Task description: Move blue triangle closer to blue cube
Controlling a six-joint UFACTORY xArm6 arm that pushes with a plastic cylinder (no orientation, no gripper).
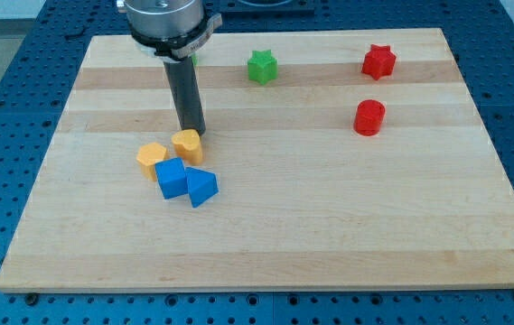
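Note:
The blue triangle [201,188] lies left of the board's middle, touching the right side of the blue cube [172,178]. My tip [193,132] stands just above them in the view, at the top edge of a yellow block [187,144]. A second yellow block [151,159] sits to the left, against the cube's upper left. The rod rises from the tip to the arm's head [166,20] at the view's top.
A green star block [261,67] sits near the top centre. A red star block [378,61] is at the top right, and a red cylinder [369,117] is below it. The wooden board [329,226] ends in blue perforated table on all sides.

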